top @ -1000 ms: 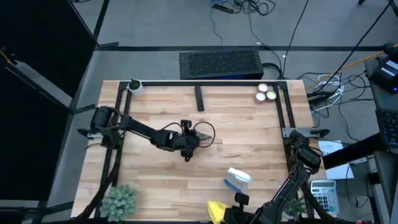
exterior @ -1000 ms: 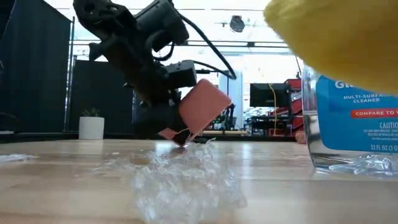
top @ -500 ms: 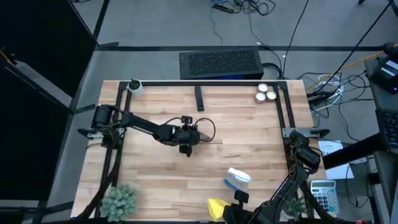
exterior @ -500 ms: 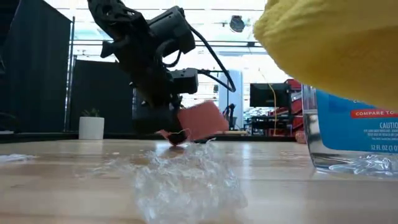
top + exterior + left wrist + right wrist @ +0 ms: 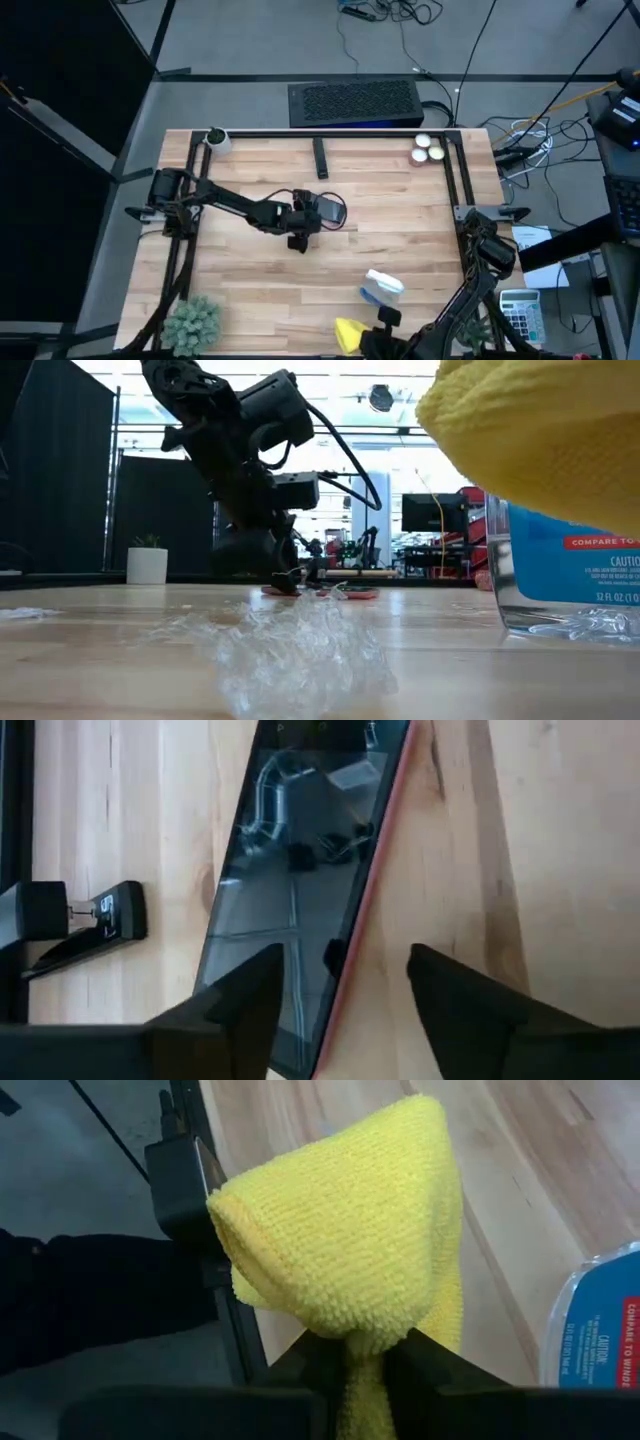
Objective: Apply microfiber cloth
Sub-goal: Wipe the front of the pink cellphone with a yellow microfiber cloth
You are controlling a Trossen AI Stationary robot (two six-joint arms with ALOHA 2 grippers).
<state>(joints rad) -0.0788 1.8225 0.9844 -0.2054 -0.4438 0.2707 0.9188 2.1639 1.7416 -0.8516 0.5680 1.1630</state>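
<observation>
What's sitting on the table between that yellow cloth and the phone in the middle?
In the high view, the spray bottle lies roughly between the microfiber cloth, held by the right gripper, and the phone; otherwise bare wood.

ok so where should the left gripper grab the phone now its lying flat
The phone lies flat, screen up, with the open left gripper over one end. Best bet is to pinch across its narrow width, on the two long pink-cased edges, coming straight down from above. The flat pose leaves no lip underneath, so the fingers would need to straddle it right at the table.
</observation>
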